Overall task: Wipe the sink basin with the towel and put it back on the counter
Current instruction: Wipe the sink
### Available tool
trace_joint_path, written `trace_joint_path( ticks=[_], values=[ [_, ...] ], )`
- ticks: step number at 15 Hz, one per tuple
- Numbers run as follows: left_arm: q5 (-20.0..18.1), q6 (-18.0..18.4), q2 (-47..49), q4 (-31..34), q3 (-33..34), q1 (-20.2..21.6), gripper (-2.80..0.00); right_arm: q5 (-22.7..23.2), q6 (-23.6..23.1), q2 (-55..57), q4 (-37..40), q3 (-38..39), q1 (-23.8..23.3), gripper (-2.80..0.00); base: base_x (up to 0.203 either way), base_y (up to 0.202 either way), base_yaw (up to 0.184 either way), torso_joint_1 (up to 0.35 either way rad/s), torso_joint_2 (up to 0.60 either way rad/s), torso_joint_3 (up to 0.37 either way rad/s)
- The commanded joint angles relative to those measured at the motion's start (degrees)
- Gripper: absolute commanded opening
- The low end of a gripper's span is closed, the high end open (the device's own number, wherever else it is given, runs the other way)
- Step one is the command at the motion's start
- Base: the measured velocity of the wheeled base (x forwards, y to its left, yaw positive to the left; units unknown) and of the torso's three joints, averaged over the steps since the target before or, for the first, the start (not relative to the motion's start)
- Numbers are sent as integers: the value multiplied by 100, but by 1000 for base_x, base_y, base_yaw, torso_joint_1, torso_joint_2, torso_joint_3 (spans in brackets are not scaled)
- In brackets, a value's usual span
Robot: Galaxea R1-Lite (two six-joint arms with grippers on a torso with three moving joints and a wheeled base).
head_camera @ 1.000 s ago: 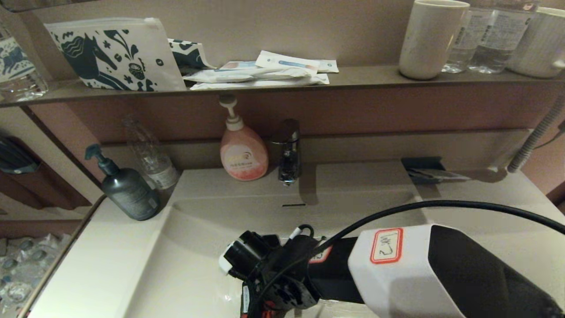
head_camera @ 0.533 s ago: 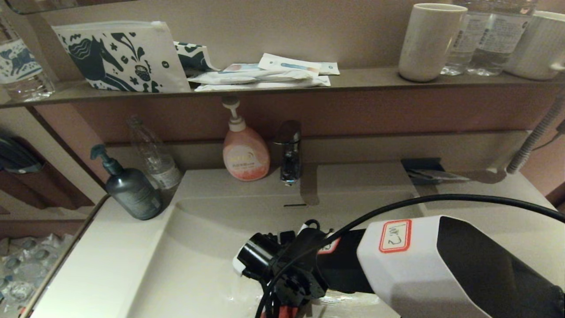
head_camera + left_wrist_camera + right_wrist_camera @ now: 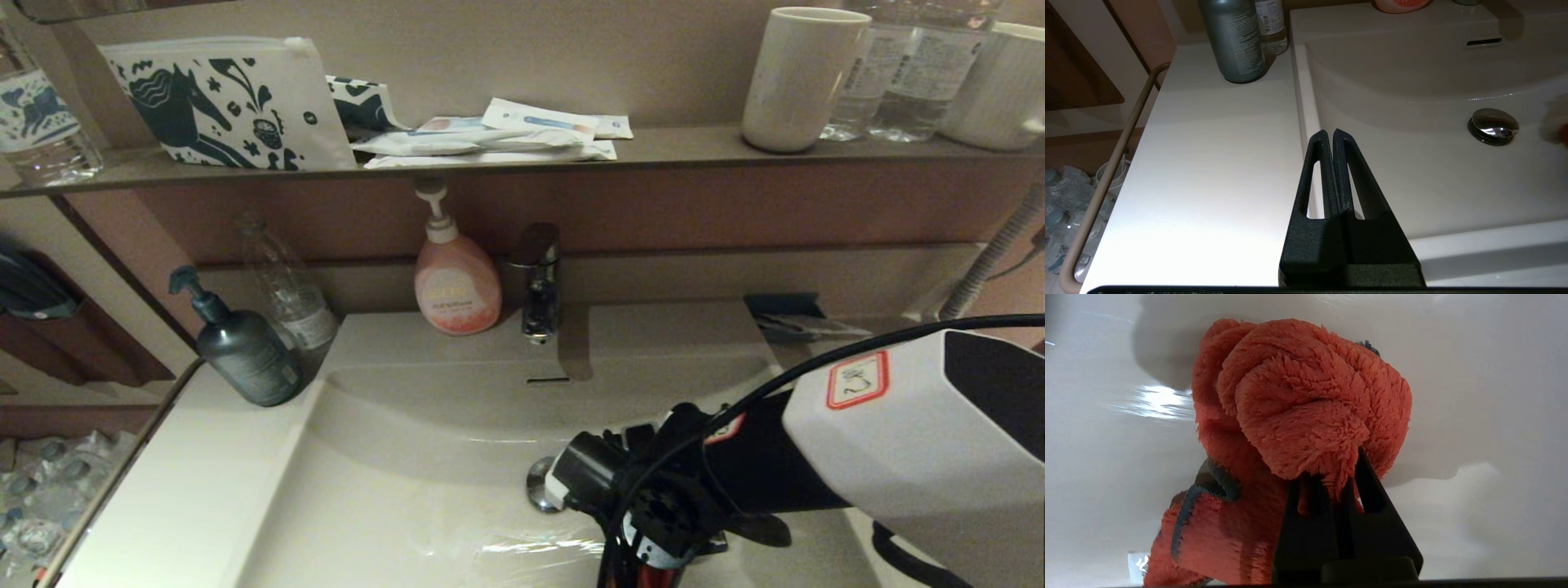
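The off-white sink basin (image 3: 392,490) fills the lower middle of the head view, with its chrome drain stopper (image 3: 539,483) and overflow slot (image 3: 548,380). My right arm reaches down into the basin's right part, beside the stopper. In the right wrist view my right gripper (image 3: 1333,473) is shut on the bunched red-orange towel (image 3: 1298,408), whose grey border (image 3: 1186,510) hangs against the basin floor. A sliver of the towel (image 3: 653,576) shows under the wrist in the head view. My left gripper (image 3: 1329,133) is shut and empty over the basin's left rim, above the counter (image 3: 1208,163).
A dark pump bottle (image 3: 241,347) and a clear bottle (image 3: 282,286) stand on the counter's back left. A pink soap dispenser (image 3: 455,273) and the tap (image 3: 537,282) sit behind the basin. The shelf (image 3: 653,147) above carries pouches, sachets, cups and water bottles.
My right arm has swept to the right across the basin floor with the towel, uncovering the drain stopper. The left gripper has not visibly moved.
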Motion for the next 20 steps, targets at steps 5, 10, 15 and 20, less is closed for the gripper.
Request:
trace_joint_path(
  ticks=[5, 10, 15, 20],
  values=[
    [0, 2, 7, -1, 0, 2, -280, 80, 40, -1815, 54, 1002, -158, -280, 0, 0, 0, 6, 4, 0],
    [0, 2, 7, -1, 0, 2, -280, 117, 429, -3035, 770, 1055, -155, -280, 0, 0, 0, 0, 0, 0],
    [-6, 2, 7, -1, 0, 2, -280, 85, 539, -3990, 1398, 944, -289, -280, 0, 0, 0, 0, 0, 0],
    [0, 2, 7, -1, 0, 2, -280, 55, 526, -4580, 1841, 512, -467, -280, 0, 0, 0, 0, 0, 0]
  ],
)
